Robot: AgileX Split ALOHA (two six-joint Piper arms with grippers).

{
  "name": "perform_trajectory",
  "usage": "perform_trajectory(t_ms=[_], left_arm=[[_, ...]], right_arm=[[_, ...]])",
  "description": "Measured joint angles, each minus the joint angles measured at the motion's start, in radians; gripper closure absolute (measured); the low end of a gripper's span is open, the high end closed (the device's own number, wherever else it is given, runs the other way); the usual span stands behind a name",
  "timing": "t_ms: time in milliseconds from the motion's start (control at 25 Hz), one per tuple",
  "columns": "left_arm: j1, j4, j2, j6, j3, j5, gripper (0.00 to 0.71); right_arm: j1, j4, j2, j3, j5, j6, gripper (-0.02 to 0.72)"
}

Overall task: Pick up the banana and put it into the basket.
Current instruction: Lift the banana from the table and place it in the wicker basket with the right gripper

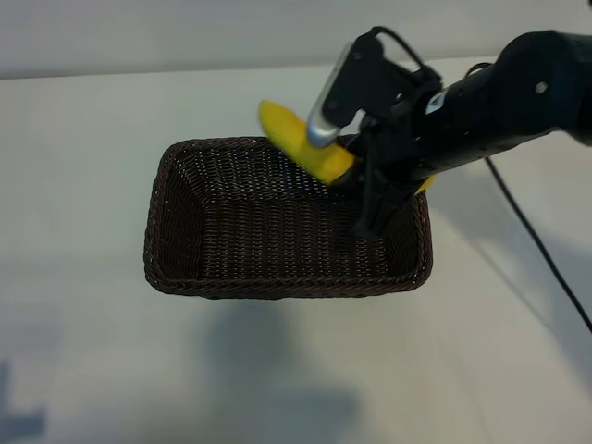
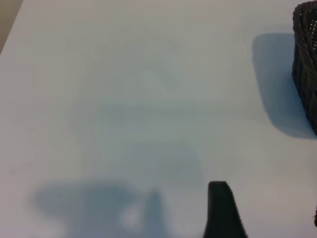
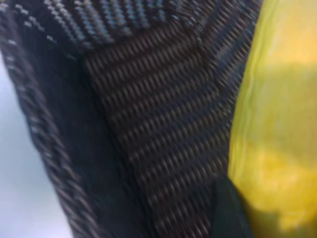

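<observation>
The yellow banana [image 1: 301, 141] hangs tilted over the far right corner of the dark-brown woven basket [image 1: 277, 289], one end sticking out past the far rim. My right gripper [image 1: 370, 178] is shut on the banana's lower part, just above the basket's inside. In the right wrist view the banana [image 3: 277, 124] lies against one black finger [image 3: 225, 210], with the basket's weave [image 3: 158, 124] close below. My left gripper [image 2: 267, 201] stands open over the bare white table, off the basket's side; a basket corner [image 2: 304, 59] shows at that view's edge.
The white table [image 1: 83, 185] surrounds the basket on all sides. A black cable [image 1: 541, 250] trails from the right arm across the table to the right. The back wall [image 1: 185, 37] runs behind the table's far edge.
</observation>
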Motion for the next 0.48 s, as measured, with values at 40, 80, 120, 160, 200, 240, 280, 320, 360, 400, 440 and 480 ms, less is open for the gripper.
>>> perform_trajectory(t_ms=[40, 80, 120, 160, 200, 240, 280, 320, 360, 400, 440, 480], left_arm=[[0.0, 0.0, 0.0, 0.0, 0.0, 0.0, 0.231], [0.0, 0.0, 0.0, 0.0, 0.0, 0.0, 0.231], [0.0, 0.0, 0.0, 0.0, 0.0, 0.0, 0.231], [0.0, 0.0, 0.0, 0.0, 0.0, 0.0, 0.231], [0.0, 0.0, 0.0, 0.0, 0.0, 0.0, 0.231], [0.0, 0.0, 0.0, 0.0, 0.0, 0.0, 0.231], [0.0, 0.0, 0.0, 0.0, 0.0, 0.0, 0.231], [0.0, 0.0, 0.0, 0.0, 0.0, 0.0, 0.231], [0.0, 0.0, 0.0, 0.0, 0.0, 0.0, 0.231], [0.0, 0.0, 0.0, 0.0, 0.0, 0.0, 0.231], [0.0, 0.0, 0.0, 0.001, 0.0, 0.0, 0.231], [0.0, 0.0, 0.0, 0.001, 0.0, 0.0, 0.231]], right_arm=[[0.013, 0.0, 0.0, 0.0, -0.009, -0.001, 0.274], [0.024, 0.0, 0.0, 0.0, -0.018, -0.003, 0.274], [0.035, 0.0, 0.002, 0.0, -0.023, -0.005, 0.274], [0.046, 0.0, 0.004, 0.0, -0.027, -0.008, 0.274], [0.056, 0.0, 0.011, 0.0, -0.032, -0.01, 0.274], [0.065, 0.0, 0.02, 0.0, -0.038, -0.016, 0.274], [0.075, 0.0, 0.029, 0.0, -0.044, -0.024, 0.274], [0.084, 0.0, 0.042, 0.0, -0.052, -0.031, 0.274], [0.091, 0.0, 0.056, 0.0, -0.061, -0.039, 0.274], [0.099, 0.0, 0.071, 0.0, -0.07, -0.047, 0.274], [0.104, 0.0, 0.083, 0.0, -0.084, -0.051, 0.274], [0.109, 0.0, 0.097, 0.0, -0.096, -0.056, 0.274]])
